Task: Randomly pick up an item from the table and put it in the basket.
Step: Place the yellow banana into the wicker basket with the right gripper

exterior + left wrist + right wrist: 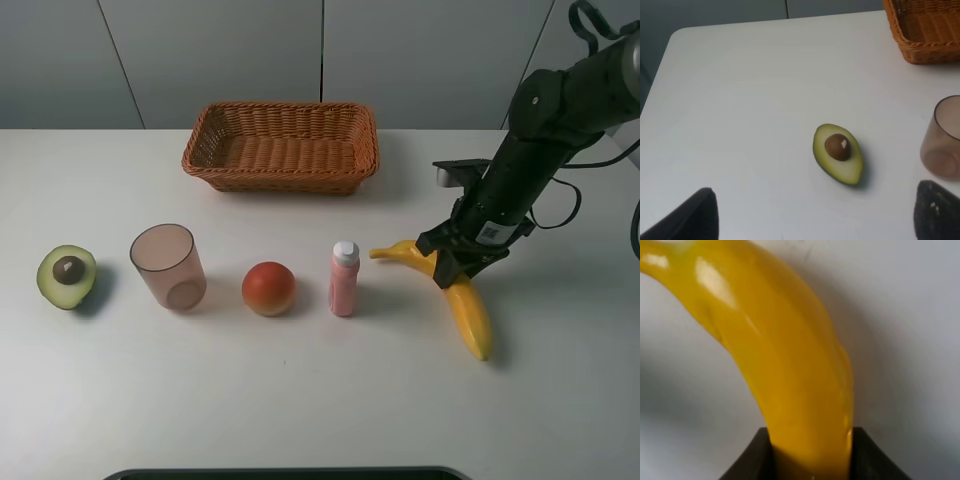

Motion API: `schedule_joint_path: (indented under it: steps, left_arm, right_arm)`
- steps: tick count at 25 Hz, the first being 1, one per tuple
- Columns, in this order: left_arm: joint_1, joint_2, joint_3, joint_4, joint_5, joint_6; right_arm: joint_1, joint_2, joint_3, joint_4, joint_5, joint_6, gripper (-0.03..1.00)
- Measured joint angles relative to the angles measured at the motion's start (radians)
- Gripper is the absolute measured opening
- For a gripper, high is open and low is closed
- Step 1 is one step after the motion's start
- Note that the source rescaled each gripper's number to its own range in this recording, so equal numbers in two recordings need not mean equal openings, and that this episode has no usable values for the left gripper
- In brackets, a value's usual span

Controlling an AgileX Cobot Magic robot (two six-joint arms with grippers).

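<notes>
right gripper [452,262] clamped on one banana [470,310]

the single glossy, curved yellow banana lies on the smooth white table [300,400], in front and to the right of the one woven wicker basket [270,180], well apart from it. the left gripper [814,216] is spread wide.

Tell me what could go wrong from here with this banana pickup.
1. The right tool grips the glossy banana near its bend, about mid-length; a free end may droop or slip out on lifting.
2. The banana's stem tip lies close to the upright pink bottle; a swing could topple it.
3. A drooping banana might catch the basket rim.
</notes>
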Motion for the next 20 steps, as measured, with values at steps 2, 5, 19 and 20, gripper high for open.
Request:
schedule_joint_path:
  steps: [2,5,19,20]
  left_arm:
    - [0.000,0.000,0.000,0.000,0.000,0.000]
    - [0.000,0.000,0.000,0.000,0.000,0.000]
    - [0.000,0.000,0.000,0.000,0.000,0.000]
    - [0.000,0.000,0.000,0.000,0.000,0.000]
  right_arm:
    - [0.000,-0.032,-0.035,-0.036,0.028,0.005,0.02]
    - [0.000,-0.119,-0.120,-0.103,0.044,0.015,0.02]
    - [0.029,-0.167,-0.517,-0.130,-0.199,-0.364,0.02]
    - [0.045,-0.150,-0.530,-0.125,-0.232,-0.400,0.02]
